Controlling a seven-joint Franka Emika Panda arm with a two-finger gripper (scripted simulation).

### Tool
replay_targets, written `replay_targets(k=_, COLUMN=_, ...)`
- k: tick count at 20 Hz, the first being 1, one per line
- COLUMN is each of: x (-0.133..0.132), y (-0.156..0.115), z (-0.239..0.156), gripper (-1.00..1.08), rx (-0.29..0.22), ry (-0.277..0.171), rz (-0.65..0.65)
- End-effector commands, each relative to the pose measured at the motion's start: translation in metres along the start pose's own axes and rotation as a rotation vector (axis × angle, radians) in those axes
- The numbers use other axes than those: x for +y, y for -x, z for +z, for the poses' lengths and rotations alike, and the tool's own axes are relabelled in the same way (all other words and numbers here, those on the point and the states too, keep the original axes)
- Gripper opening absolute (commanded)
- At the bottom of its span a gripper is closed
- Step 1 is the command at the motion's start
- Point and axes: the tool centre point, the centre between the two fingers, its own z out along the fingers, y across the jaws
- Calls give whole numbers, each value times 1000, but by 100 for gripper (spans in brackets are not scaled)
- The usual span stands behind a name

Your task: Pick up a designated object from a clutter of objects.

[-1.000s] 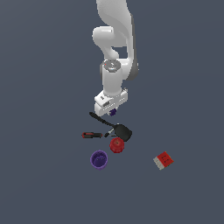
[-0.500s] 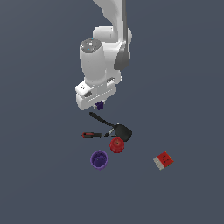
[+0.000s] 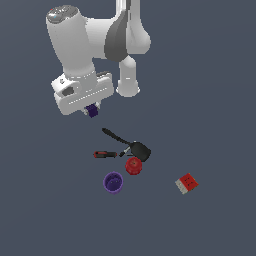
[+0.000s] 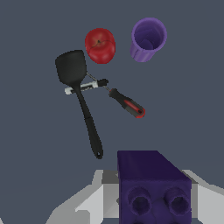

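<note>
High above the counter [image 3: 220, 75], the claw [image 3: 92, 110] is clamped on the tiny purple block [image 3: 92, 111], and that's the designated piece, lifted clear of the clutter! Below lie the black pan [image 4: 76, 85], red-handled tool [image 4: 126, 103], red apple [image 4: 100, 45] and purple cup [image 4: 148, 38], undisturbed because the block hangs well apart from them.

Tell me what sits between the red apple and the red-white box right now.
Nothing: in the exterior view the floor between the red apple and the red-white box is bare. The wrist view leaves the box out.
</note>
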Motion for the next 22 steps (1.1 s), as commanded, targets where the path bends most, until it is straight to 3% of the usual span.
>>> replay_targets(k=1, x=18, y=6, z=-22, gripper=-100, rx=-1, ry=0, rz=-1)
replay_targets(k=11, x=78, y=22, z=-87, gripper=-100, rx=-2, ry=1, rz=-1)
replay_targets(k=22, x=108, y=28, z=-118, gripper=-100, rx=-3, ry=2, rz=-1)
